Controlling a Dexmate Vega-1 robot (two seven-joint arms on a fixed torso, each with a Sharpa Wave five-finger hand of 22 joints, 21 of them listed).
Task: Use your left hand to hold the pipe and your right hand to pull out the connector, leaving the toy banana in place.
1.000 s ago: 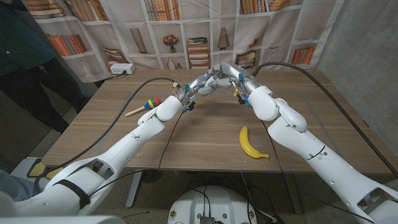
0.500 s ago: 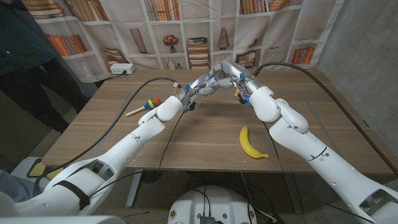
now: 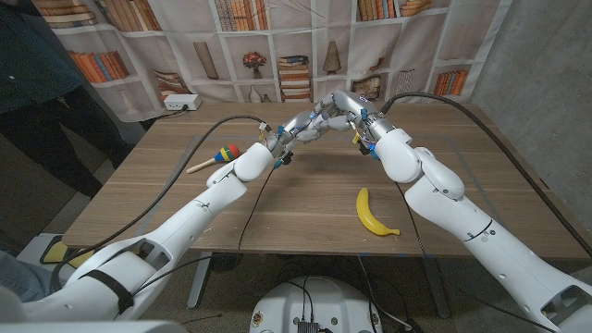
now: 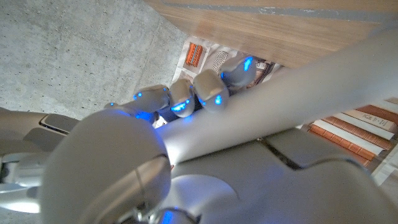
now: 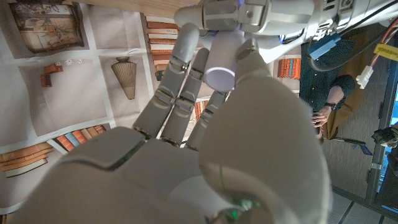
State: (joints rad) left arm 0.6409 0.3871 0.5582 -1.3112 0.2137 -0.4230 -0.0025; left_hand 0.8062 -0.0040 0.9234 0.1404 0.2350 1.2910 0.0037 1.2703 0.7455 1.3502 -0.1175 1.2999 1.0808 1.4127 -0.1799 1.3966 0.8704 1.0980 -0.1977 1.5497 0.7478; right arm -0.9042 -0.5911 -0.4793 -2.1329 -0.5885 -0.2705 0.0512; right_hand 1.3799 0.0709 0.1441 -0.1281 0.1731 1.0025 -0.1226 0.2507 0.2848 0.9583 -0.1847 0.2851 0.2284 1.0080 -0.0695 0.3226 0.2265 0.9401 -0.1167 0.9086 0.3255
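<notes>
the left hand [image 3: 298, 129] grips the white pipe [image 4: 292, 99] above the table's [image 3: 305, 199] far middle, and the right hand [image 3: 340, 108] clasps its connector end [image 5: 219, 62]. the toy banana [image 3: 372, 213] lies on the table nearer than the hands, beside the right arm.

The pale pipe [image 4: 273, 112] slants in the air over the table's far side, its round end [image 5: 219, 78] showing, while the yellow toy banana [image 3: 373, 214] lies near the front edge.
</notes>
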